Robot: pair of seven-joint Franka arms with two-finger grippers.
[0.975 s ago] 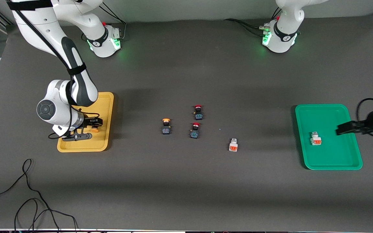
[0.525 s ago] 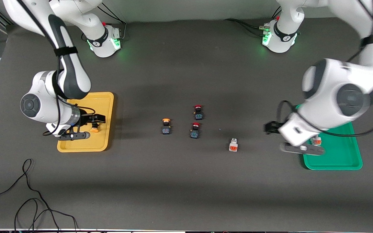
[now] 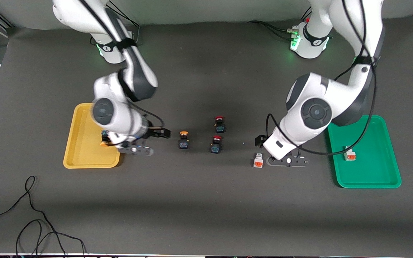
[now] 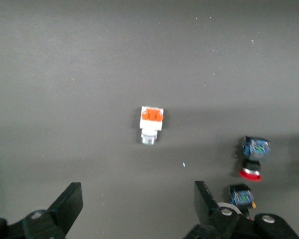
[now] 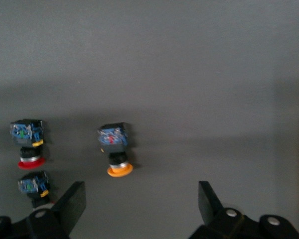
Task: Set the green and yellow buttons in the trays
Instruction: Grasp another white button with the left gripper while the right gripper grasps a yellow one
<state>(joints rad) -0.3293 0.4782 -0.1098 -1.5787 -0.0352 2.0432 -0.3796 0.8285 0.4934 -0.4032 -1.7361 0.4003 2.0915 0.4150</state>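
A dark button with an orange-yellow cap (image 3: 183, 139) stands mid-table; it also shows in the right wrist view (image 5: 114, 147). My right gripper (image 3: 161, 134) is open and empty (image 5: 142, 199) over the table between the yellow tray (image 3: 84, 154) and this button. Another orange-capped button (image 3: 103, 140) lies in the yellow tray, partly hidden by the right arm. A white button with an orange-red end (image 3: 258, 160) lies on the table (image 4: 151, 124). My left gripper (image 3: 260, 141) is open and empty (image 4: 137, 199) just beside it. A second white button (image 3: 350, 154) lies in the green tray (image 3: 368, 172).
Two dark buttons with red caps (image 3: 219, 124) (image 3: 216, 144) stand between the orange-capped button and the white one; they also show in both wrist views (image 4: 253, 159) (image 5: 27, 144). A black cable (image 3: 31, 215) lies near the front edge at the right arm's end.
Both arms swung in toward the table's middle. My right gripper left the yellow tray, with an orange-capped button lying there. My left gripper moved from the green tray to the white button.
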